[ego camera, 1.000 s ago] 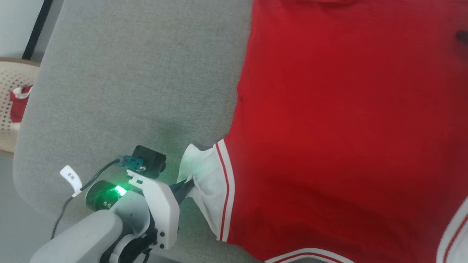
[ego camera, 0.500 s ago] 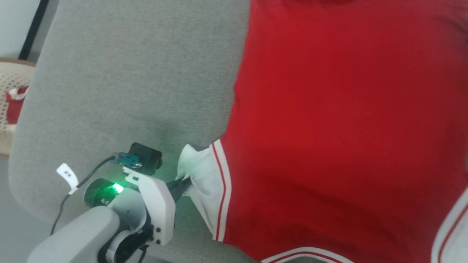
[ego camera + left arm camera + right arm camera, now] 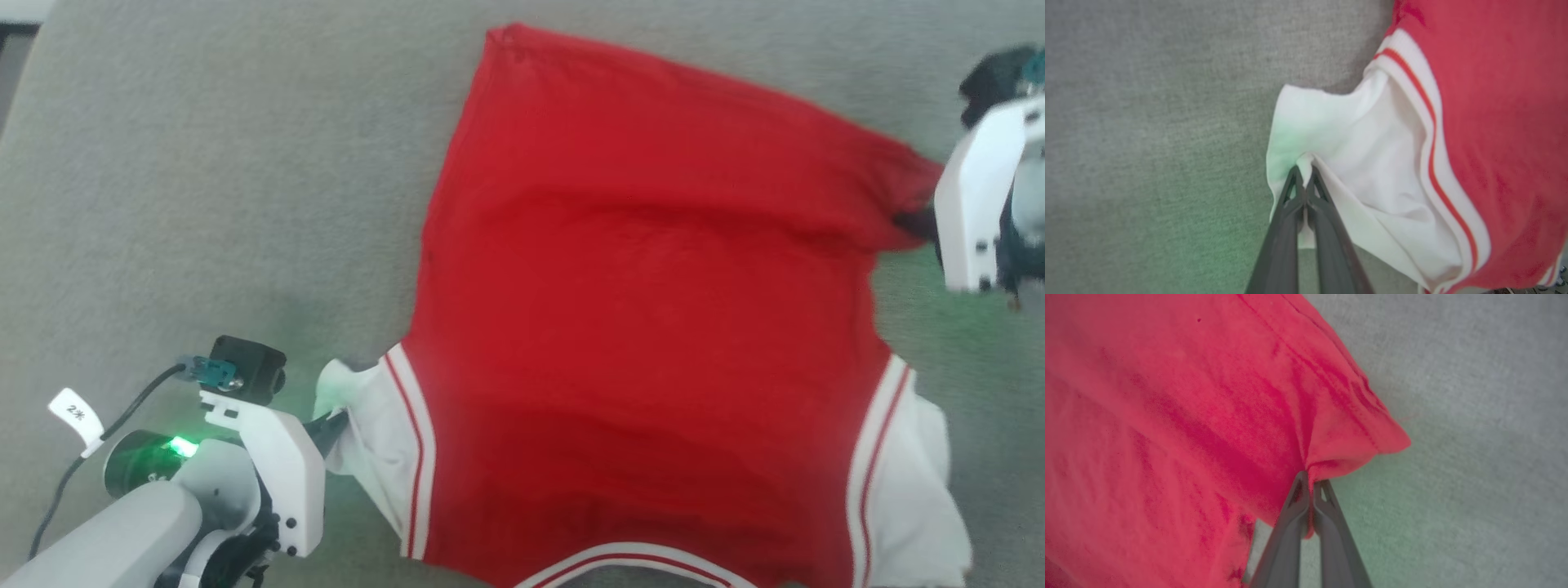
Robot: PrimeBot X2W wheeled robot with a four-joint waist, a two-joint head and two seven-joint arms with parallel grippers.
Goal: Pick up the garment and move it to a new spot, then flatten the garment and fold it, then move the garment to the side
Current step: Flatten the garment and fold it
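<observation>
The garment (image 3: 645, 327), a red jersey T-shirt with white sleeves and striped trim, lies spread on the grey fabric surface (image 3: 204, 204), neck end toward the bottom of the head view. My left gripper (image 3: 336, 425) is shut on the white sleeve (image 3: 1355, 151) at the lower left; in the left wrist view the cloth bunches at the closed fingertips of the left gripper (image 3: 1303, 173). At the right edge, my right gripper (image 3: 914, 222) is shut on the red hem corner (image 3: 1355, 433), bringing it over toward the neck end. The right gripper (image 3: 1311, 479) pinches that cloth.
Grey upholstered surface extends all around the shirt, with free room to the left and above it. The other white sleeve (image 3: 914, 490) lies crumpled at the lower right. A cable with a white tag (image 3: 77, 416) hangs by my left wrist.
The head camera has tilted, so the shirt's far hem and my right gripper have come into the picture. My right gripper has shut on the hem corner. The left grip is unchanged.
</observation>
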